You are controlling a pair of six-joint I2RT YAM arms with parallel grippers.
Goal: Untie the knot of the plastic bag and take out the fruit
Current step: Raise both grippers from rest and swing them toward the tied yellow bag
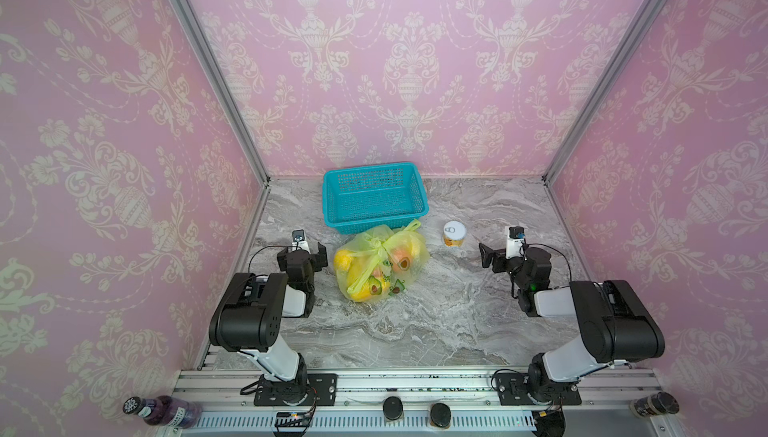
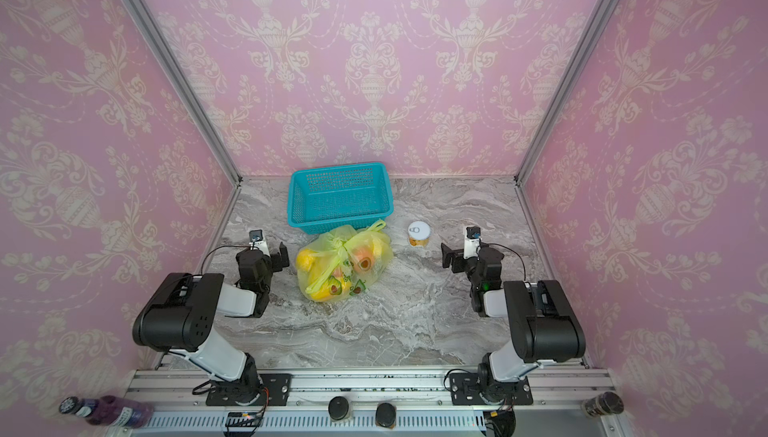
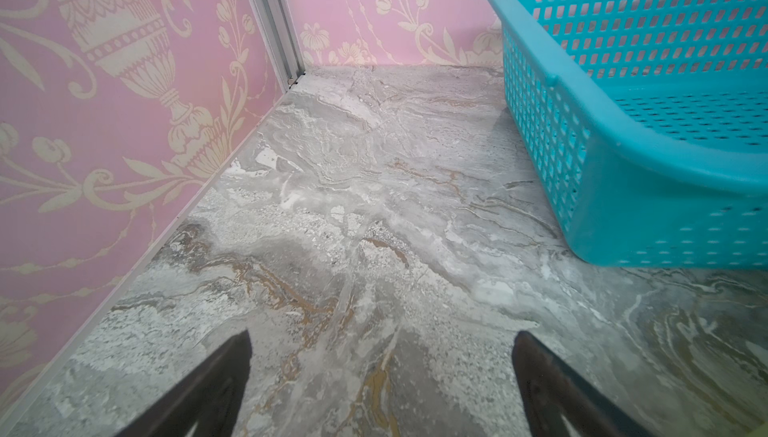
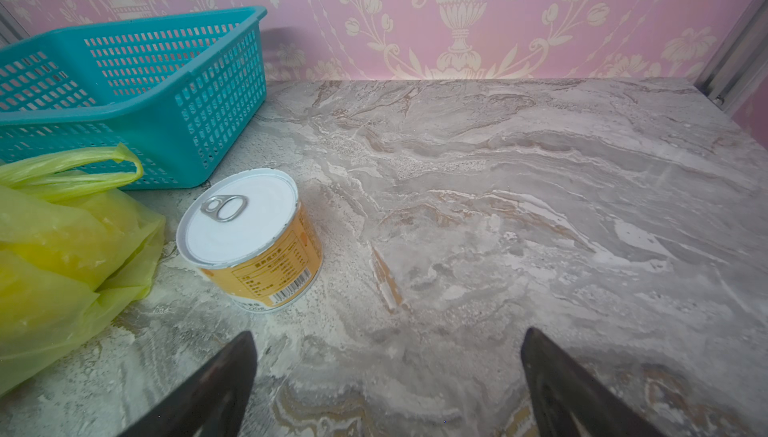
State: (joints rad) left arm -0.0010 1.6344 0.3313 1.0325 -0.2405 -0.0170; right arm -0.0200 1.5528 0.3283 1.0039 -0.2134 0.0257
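One thin, translucent yellow-green plastic bag [image 1: 380, 266] printed with avocados lies mid-table on the grey marbled tabletop [image 1: 415, 331], and its single knot [image 1: 376, 244] of twisted handle strips is still tied on top. One teal mesh basket [image 1: 374, 169] sits just beside it at 12 o'clock. One small round pull-tab can [image 1: 454, 234] stands at 2 o'clock. Of two grippers, the left gripper [image 3: 382, 339] is at 9 o'clock and the right gripper [image 4: 388, 337] at 3 o'clock, both with jaws wide apart over bare tabletop. The fruit [image 1: 344, 261] shows only as yellow and orange shapes through the film, too blurred to count.
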